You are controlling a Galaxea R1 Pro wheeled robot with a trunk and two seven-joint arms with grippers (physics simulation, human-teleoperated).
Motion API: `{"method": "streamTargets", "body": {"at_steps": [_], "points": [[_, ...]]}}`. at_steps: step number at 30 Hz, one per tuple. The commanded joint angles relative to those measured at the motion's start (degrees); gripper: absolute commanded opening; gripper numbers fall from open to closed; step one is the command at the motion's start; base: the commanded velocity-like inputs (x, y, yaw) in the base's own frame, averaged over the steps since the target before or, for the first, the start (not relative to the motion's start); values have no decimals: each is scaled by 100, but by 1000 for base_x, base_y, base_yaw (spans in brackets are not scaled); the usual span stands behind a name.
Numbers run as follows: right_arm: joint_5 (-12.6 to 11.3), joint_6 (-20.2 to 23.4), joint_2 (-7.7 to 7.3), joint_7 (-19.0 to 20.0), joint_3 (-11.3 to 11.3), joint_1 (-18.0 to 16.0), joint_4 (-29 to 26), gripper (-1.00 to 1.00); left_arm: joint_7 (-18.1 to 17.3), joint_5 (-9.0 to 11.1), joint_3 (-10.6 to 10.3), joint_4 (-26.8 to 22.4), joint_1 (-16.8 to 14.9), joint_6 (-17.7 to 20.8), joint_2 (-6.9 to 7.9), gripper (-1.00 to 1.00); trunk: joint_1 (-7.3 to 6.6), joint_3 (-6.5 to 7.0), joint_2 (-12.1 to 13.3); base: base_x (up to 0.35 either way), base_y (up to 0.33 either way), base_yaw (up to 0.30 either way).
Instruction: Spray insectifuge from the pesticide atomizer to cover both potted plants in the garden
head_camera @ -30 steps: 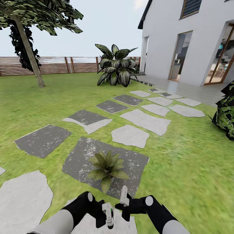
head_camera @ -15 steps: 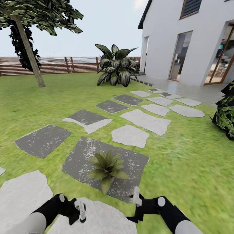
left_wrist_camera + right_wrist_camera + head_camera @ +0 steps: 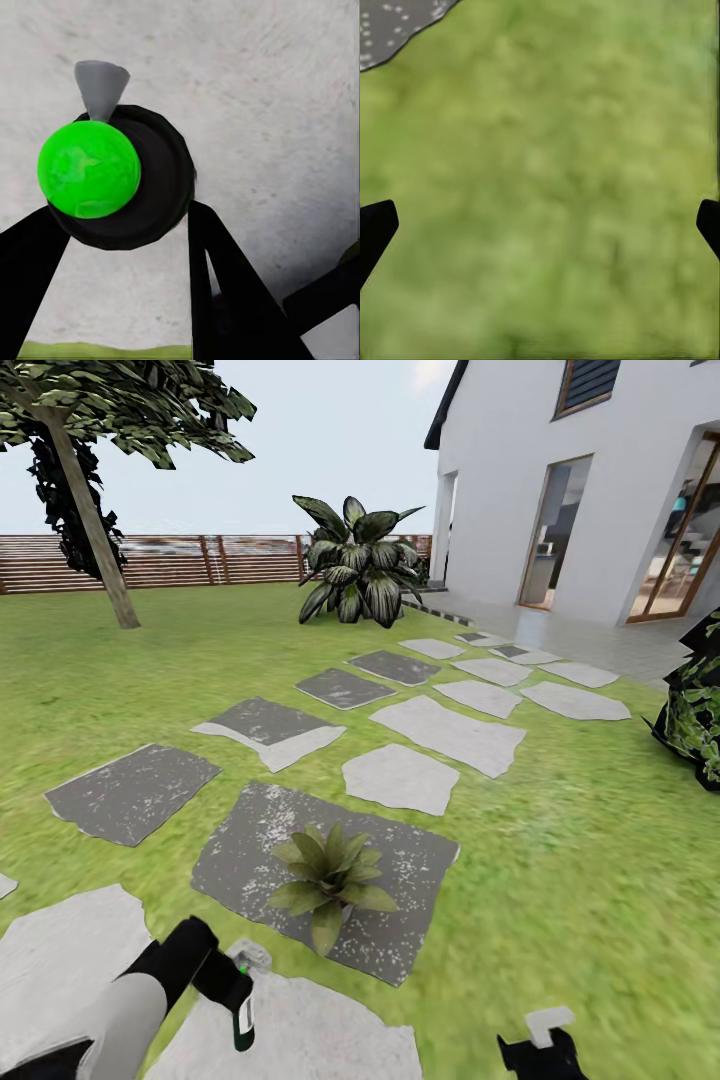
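My left gripper (image 3: 236, 992) is shut on the pesticide atomizer (image 3: 244, 1015), a small dark bottle with a green mark and a pale grey spray head. I hold it low over a pale slab (image 3: 300, 1040). In the left wrist view the atomizer (image 3: 154, 176) shows end-on, a black disc with a bright green spot, between my black fingers (image 3: 225, 292). One potted plant (image 3: 328, 872) stands on a dark speckled slab (image 3: 250, 830), just ahead and to the right of the bottle. My right gripper (image 3: 540, 1042) hangs open over the lawn, its fingertips (image 3: 375, 229) wide apart above grass.
Grey stepping slabs (image 3: 450, 732) lead across the lawn towards the white house (image 3: 560, 490). A big dark broad-leaved bush (image 3: 355, 565) and a brown slatted fence (image 3: 180, 560) stand at the back. A tree (image 3: 95, 520) rises at far left, a dark shrub (image 3: 695, 710) at right.
The two arms have drawn apart. The left one swung left with the atomizer, whose bottle now hangs downwards. The right one dropped to the right, almost out of the head view.
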Motion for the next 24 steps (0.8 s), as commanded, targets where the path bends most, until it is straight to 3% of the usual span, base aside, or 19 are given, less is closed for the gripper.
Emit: {"method": "streamTargets", "body": {"at_steps": [1,3,9,16,21,24], "points": [[-46,-18,-3,4,-15,-1,5,100,-59,-49,45,-9,-53,144,-9,-100,-1,-5,-2,0,0,0],[-244,-21,-6,1,-16,1,4,100,-213,-53,37,-9,-200,418,-5,-100,-1,-5,-2,0,0,0],[-541,-17,-12,9,-21,2,-21,100,-708,-121,9,-9,-555,601,38,-100,-1,-5,-2,0,0,0],[-567,-17,-28,3,-20,2,-26,100,-985,-459,-128,0,-783,811,72,-100,-1,-5,-2,0,0,0],[-567,-17,-92,2,-16,2,1,100,-1089,-960,-134,0,-763,827,33,-100,-1,-5,-2,0,0,0],[-567,-17,-89,2,-14,2,7,100,-1094,-1082,-132,0,-758,833,-2,-100,-1,-5,-2,8,0,0]]}}
